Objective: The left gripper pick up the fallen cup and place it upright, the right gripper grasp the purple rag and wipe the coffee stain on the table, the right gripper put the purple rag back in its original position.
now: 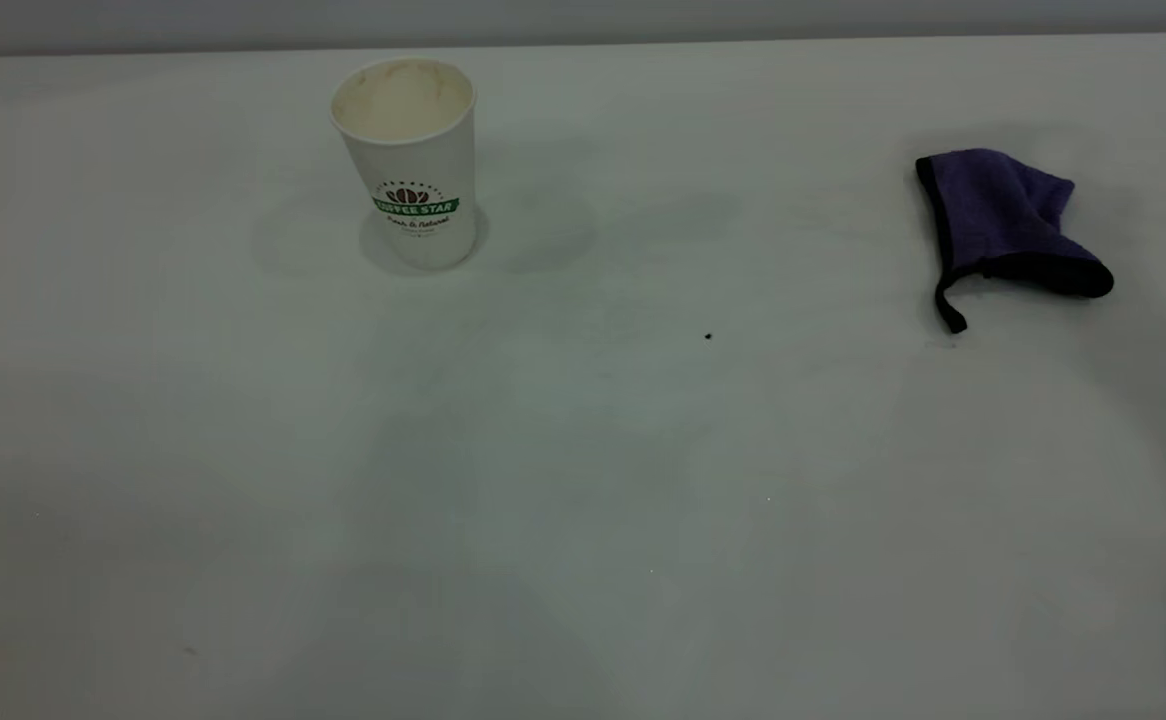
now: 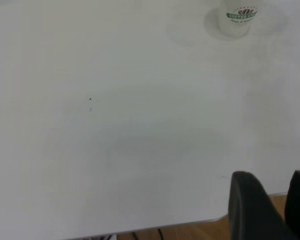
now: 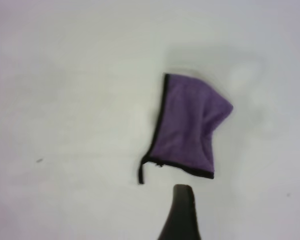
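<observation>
Cup: the cup (image 1: 409,165) stands upright on the table (image 1: 583,500), toward the far left in the exterior view, mouth up, cream-stained inside showing, green band facing the camera; nothing touches it. Its lower part also shows at the edge of the left wrist view (image 2: 240,17).
Purple rag: the purple rag (image 1: 1005,222) lies crumpled at the far right of the table, well apart from the cup, its black edging along the near and left sides and its short black loop strap (image 1: 948,305) trailing toward the camera. Also seen in the right wrist view (image 3: 189,127).
Coffee stain: no brown blot is visible anywhere on the table; only a tiny black speck (image 1: 708,337) sits between cup and rag, nearer the camera.
Left claw: the left claw (image 2: 270,207) is out of the exterior view; in its wrist view two dark fingers stand a little apart over the table's edge, holding nothing, far from the cup.
Right claw: only one dark fingertip (image 3: 182,210) shows, just beside the rag's black hem and probably not touching it; whether the right claw is spread or pressed together I cannot tell.
</observation>
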{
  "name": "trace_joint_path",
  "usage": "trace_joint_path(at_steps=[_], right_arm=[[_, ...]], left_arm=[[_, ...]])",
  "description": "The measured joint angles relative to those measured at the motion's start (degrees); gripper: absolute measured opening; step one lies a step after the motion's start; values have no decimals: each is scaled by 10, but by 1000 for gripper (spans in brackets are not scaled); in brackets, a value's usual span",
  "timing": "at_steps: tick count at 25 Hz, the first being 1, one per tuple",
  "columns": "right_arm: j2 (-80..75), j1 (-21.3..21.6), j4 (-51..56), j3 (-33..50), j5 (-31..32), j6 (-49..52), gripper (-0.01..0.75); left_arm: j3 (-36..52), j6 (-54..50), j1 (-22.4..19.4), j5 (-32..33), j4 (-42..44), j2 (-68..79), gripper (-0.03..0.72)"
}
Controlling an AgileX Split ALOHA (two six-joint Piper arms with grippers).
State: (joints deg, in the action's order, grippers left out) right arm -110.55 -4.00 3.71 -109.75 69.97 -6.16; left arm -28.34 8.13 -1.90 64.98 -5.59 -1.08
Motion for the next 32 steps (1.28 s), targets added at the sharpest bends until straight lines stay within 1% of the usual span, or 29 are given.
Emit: trace_joint_path(at_steps=[3,6,17,23,28,32], right_arm=[[92,-23,2,70,4,-1,724],[170,-33,3,150,8,-1,724],[370,-35,1,460,9,0,720],[507,-35,1,608,6,0,710],[669,-35,1,696,8,-1,708],[790,-34,0,725,11,-1,699]], left_arm=[[0,0,0,0,0,0,241],[0,0,0,0,0,0,241],[0,0,0,0,0,0,241],[0,0,0,0,0,0,241],[0,0,0,0,0,0,241],[0,0,0,0,0,0,241]])
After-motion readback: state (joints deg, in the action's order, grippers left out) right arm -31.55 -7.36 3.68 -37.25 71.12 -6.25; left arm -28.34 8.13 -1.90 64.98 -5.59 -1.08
